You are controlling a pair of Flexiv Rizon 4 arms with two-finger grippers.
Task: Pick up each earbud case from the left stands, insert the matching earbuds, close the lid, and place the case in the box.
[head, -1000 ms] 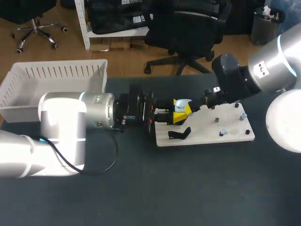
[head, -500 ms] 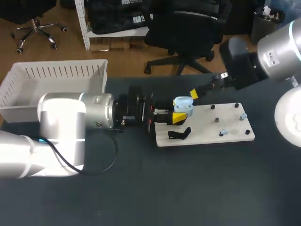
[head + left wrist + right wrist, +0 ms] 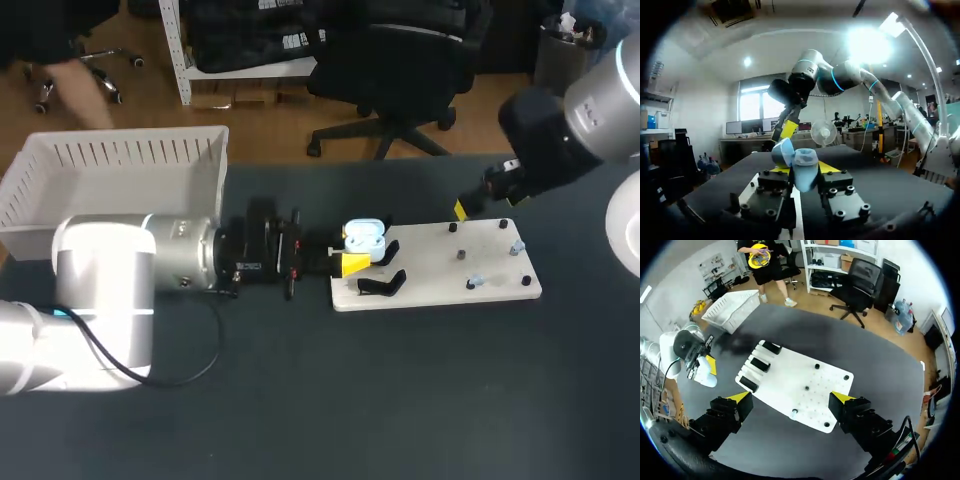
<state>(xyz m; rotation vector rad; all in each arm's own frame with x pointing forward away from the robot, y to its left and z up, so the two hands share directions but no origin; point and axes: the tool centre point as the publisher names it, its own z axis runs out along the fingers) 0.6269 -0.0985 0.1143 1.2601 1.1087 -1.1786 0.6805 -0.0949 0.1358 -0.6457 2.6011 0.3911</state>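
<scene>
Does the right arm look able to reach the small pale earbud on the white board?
Probably yes: the open right gripper hangs above the white board, and nothing lies over the pale earbud.

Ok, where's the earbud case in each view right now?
Head view: earbud case over the white board's left end, in the left gripper.
Left wrist view: earbud case between the left gripper's yellow tips.
Right wrist view: earbud case beside the board's stand end.
Shared landmark: the left gripper.

Left gripper (image 3: 357, 252) clamped, held level, right gripper (image 3: 790, 399) (raised) spread wide
</scene>
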